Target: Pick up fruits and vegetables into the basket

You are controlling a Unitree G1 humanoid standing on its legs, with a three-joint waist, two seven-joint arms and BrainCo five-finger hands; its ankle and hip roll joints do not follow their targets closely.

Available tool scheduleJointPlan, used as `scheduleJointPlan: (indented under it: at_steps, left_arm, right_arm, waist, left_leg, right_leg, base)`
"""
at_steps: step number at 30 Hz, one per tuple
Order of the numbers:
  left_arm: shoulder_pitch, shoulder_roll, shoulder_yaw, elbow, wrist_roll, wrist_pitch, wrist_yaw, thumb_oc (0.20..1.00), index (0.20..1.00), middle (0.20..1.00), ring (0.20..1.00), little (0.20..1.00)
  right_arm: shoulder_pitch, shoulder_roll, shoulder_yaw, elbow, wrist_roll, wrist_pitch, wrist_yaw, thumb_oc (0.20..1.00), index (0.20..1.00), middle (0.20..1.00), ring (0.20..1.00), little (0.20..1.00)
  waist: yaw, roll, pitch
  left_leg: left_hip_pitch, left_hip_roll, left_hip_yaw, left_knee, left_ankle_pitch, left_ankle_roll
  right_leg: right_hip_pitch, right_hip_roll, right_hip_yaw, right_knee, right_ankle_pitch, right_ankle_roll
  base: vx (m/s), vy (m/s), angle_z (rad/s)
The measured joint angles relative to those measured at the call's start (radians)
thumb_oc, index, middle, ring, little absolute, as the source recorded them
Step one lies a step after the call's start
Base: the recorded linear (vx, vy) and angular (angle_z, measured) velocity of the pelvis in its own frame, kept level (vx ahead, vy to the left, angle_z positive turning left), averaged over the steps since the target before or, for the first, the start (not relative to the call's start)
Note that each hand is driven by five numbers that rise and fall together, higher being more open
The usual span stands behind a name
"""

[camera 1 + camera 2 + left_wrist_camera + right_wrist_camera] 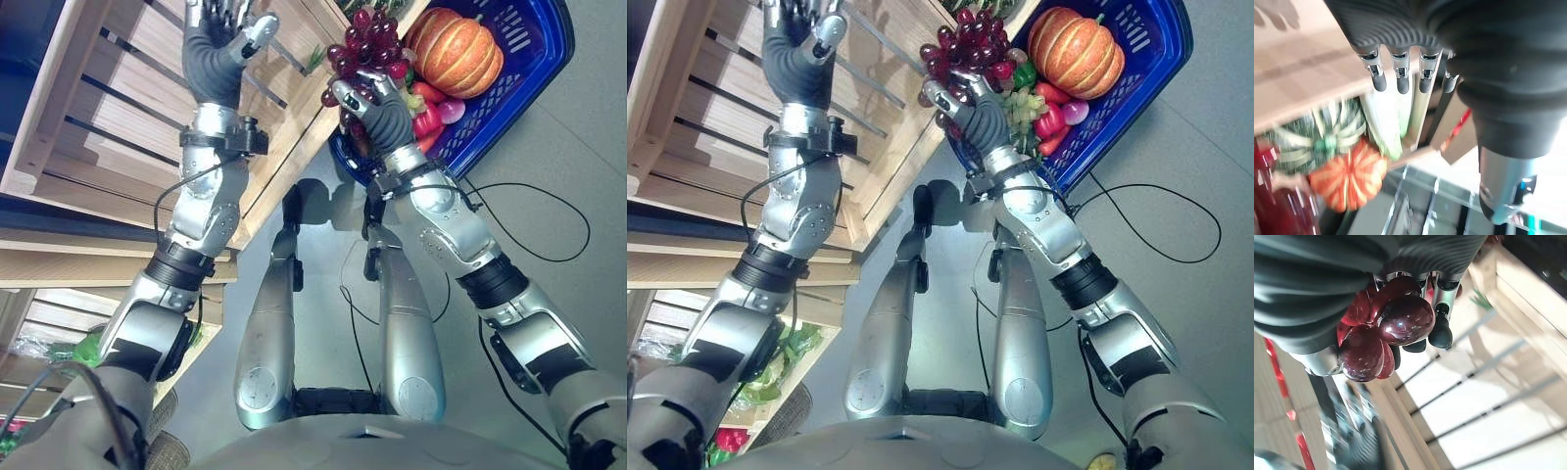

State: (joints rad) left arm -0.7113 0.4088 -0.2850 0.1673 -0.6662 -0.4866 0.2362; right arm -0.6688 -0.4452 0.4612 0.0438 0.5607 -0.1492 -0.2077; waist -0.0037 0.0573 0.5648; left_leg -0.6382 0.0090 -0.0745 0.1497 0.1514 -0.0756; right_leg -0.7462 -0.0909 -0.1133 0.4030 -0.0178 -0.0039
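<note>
We've got the red grape bunch (367,44) in our right hand (377,113) right now, fingers (1440,330) curled round the lower grapes, the rest of the cluster standing up above the hand. The right wrist view confirms it: glossy dark-red grapes packed tight against the palm, dark fingertips wrapped over them.

And here's the relation that matters: the blue basket (534,73) lies just beyond and to the right of that hand. The grapes hang at its near left corner, right over the rim, so we judge the bunch is nearly on target. Inside, the orange pumpkin (456,49) takes up the middle, with a red pepper (428,116), a pale green grape bunch (1024,106) and something small and pink (451,110) crowded along the near side. The free room looks to be farther right, past the pumpkin, along the basket's long side. So, as we read it, the next move wants a short carry rightward and inward before letting go; drop here and the bunch could catch the rim or roll off the heap.

Our left hand (220,44) is up over the wooden crate (88,117), well apart from the basket, fingers (1400,81) straight and holding nothing. The right arm is plainly the nearer one.
</note>
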Motion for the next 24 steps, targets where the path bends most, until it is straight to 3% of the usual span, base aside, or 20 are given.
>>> scheduleJointPlan:
  at_steps: [11, 24]
  left_arm:
    - [0.086, -0.003, 0.065, 0.167, 0.000, -0.048, 0.054, 1.000, 1.000, 1.000, 1.000, 1.000]
    - [0.060, -0.003, 0.068, 0.377, -0.009, -0.052, 0.072, 1.000, 1.000, 1.000, 1.000, 1.000]
  right_arm:
    - [0.115, 0.005, -0.128, 0.032, -0.012, -0.116, -0.086, 0.200, 0.200, 0.200, 0.200, 0.200]
    - [0.109, 0.032, -0.150, 0.165, -0.014, -0.136, -0.132, 0.200, 0.200, 0.200, 0.200, 0.200]
  waist:
    - [-0.018, 0.000, 0.000]
    - [-0.045, 0.000, 0.000]
  left_leg:
    - [0.003, -0.002, 0.004, 0.000, -0.001, 0.002]
    - [0.007, -0.001, 0.019, 0.000, -0.003, 0.003]
  right_leg:
    - [0.000, 0.000, 0.011, 0.000, -0.001, 0.002]
    - [-0.003, 0.002, 0.023, -0.001, -0.001, 0.002]
  base:
    - [0.01, 0.024, -0.01]
    - [0.00, 0.015, -0.02]
